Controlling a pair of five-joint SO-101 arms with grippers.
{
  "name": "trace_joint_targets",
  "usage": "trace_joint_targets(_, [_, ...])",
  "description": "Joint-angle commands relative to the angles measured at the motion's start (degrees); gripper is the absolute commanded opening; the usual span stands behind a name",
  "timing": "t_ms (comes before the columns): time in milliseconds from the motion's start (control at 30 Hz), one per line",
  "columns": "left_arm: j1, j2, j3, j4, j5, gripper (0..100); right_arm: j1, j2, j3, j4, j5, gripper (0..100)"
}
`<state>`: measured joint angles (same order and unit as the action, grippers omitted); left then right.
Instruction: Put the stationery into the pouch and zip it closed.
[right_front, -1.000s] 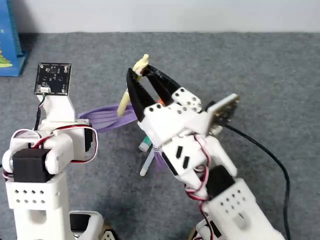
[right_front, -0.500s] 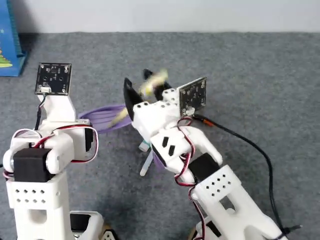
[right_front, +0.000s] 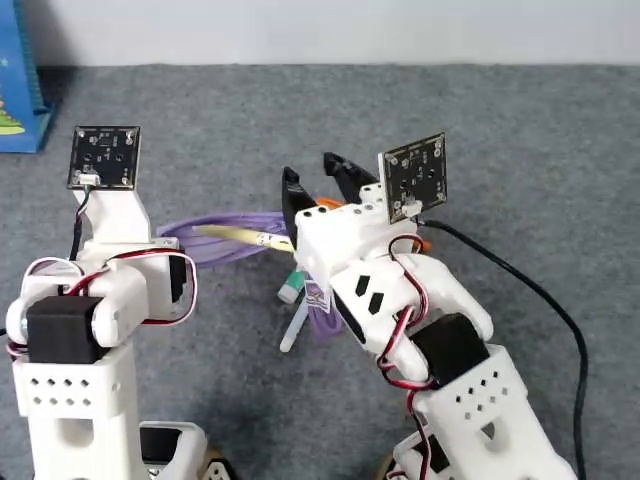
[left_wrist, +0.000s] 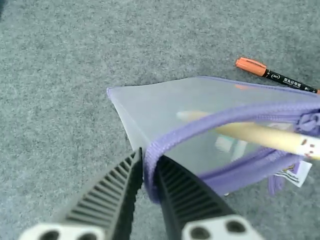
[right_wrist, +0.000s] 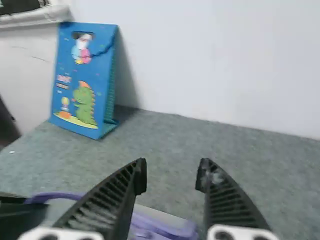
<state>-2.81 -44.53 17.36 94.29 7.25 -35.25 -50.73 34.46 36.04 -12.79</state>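
- The pouch (left_wrist: 200, 125) lay on the mat (left_wrist: 60, 60) between the arms; it looked soft, light and floppy, best held by its zip edge
- The left gripper (left_wrist: 149, 175) was clamped on that edge
- The right gripper (right_wrist: 170, 185) was apart, holding nothing
- A pencil (left_wrist: 260, 135) stuck out of the pouch
- A marker (left_wrist: 275, 75) beside it had tiny print, too small to read

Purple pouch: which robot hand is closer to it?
Left. The left hand pinches the pouch at its rim; the right hand hovers open above it.
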Motion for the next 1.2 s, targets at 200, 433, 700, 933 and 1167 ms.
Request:
trace_joint_targets(200, [0.18, 0.53, -0.84, 0.09, 0.79, 1, -1.98, 2.51, -11.34, 0.57, 0.62, 13.7])
trace_joint_targets(433, [0.18, 0.53, -0.84, 0.26, 0.79, 1, 9.80, 3.12, -25.05, 24.22, 0.88, 13.6])
trace_joint_targets(700, [0.18, 0.53, -0.66, 0.26, 0.79, 1, 25.01, 5.67, -24.09, 42.42, 4.31, 13.6])
trace_joint_targets(933, [-0.09, 0.53, -0.66, 0.44, 0.79, 1, 27.91, 14.46, -11.16, 32.22, 4.84, 13.6])
trace_joint_targets(1167, [0.09, 0.53, -0.66, 0.44, 0.79, 1, 27.47, 17.80, -3.43, 18.15, 4.92, 13.6])
